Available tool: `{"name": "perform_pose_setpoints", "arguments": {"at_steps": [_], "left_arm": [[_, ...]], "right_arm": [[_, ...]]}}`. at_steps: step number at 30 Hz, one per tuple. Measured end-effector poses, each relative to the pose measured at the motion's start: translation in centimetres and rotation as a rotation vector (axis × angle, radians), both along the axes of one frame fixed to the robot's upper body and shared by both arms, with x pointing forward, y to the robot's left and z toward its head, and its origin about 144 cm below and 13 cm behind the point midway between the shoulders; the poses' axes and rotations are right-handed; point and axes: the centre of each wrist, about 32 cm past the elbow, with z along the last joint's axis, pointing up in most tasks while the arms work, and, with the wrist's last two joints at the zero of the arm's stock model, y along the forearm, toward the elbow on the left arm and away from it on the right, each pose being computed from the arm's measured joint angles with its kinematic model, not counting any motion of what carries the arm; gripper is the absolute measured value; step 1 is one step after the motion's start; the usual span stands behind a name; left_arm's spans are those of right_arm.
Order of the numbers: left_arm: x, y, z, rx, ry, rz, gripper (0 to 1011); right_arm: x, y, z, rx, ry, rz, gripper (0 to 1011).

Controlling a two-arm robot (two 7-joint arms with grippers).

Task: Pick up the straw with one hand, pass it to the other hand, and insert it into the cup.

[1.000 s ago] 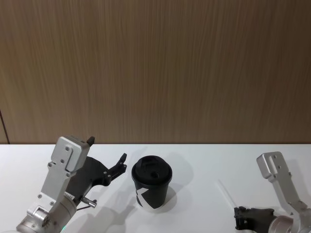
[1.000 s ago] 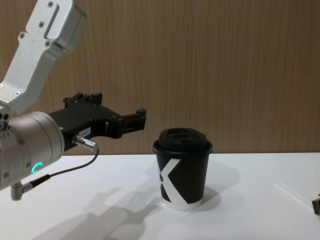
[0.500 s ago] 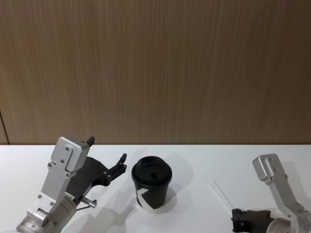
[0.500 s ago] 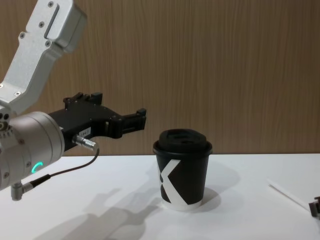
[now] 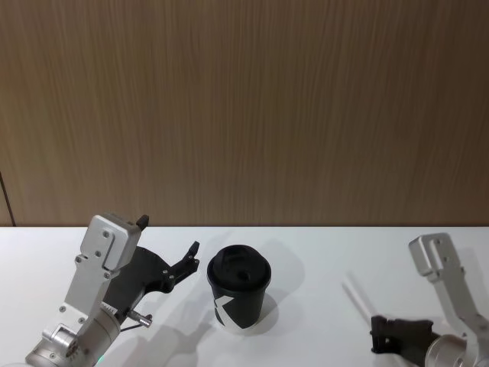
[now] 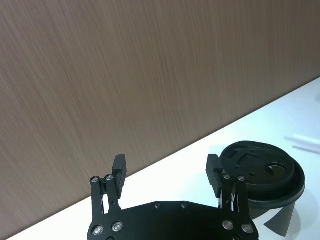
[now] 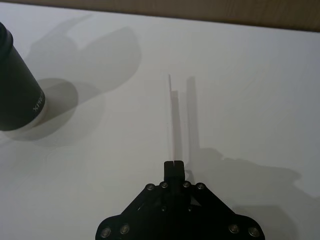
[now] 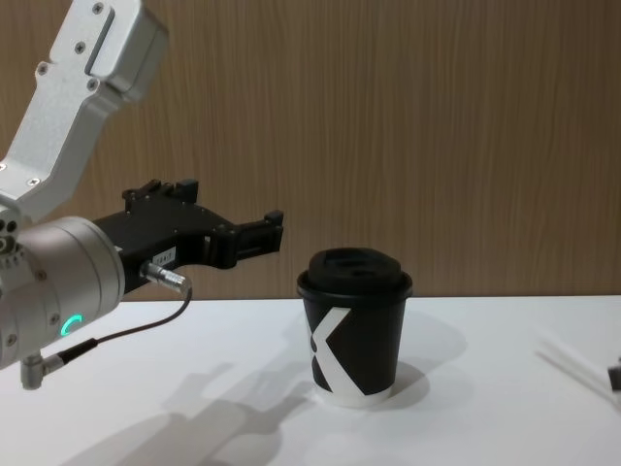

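Observation:
The black cup (image 5: 239, 294) with a domed lid and a white K mark stands upright on the white table, also seen from the side (image 8: 354, 335). My left gripper (image 5: 169, 233) hovers open just left of the cup, its fingers (image 6: 119, 167) empty. At the lower right, my right gripper (image 7: 173, 163) is shut on the straw (image 7: 172, 115). The thin white straw (image 5: 355, 297) sticks out forward from the closed fingers, a little above the table, casting a shadow beside it. From the chest view the straw (image 8: 572, 362) lies well to the right of the cup.
The white table (image 5: 321, 252) ends at a brown wood-grain wall (image 5: 244, 115) behind. Open tabletop lies between the cup and the right gripper. A black cable (image 8: 126, 330) hangs from the left wrist.
The right gripper with the straw shifted slightly left, then back to the right and a bit up. The left arm and the cup have not moved.

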Motion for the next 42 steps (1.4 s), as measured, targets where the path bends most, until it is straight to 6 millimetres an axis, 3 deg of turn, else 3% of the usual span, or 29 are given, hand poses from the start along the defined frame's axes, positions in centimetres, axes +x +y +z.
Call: {"name": "perform_pose_setpoints", "arguments": {"at_steps": [22, 42], "left_arm": [[0.0, 0.0, 0.1, 0.002, -0.002, -0.013, 1002], [0.9, 0.0, 3.5, 0.007, -0.072, -0.240, 1002]], "right_arm": [[-0.4, -0.9, 2.6, 0.119, -0.313, 0.028, 0], [-0.6, -0.6, 5.3, 0.290, -0.646, 0.132, 0]]}}
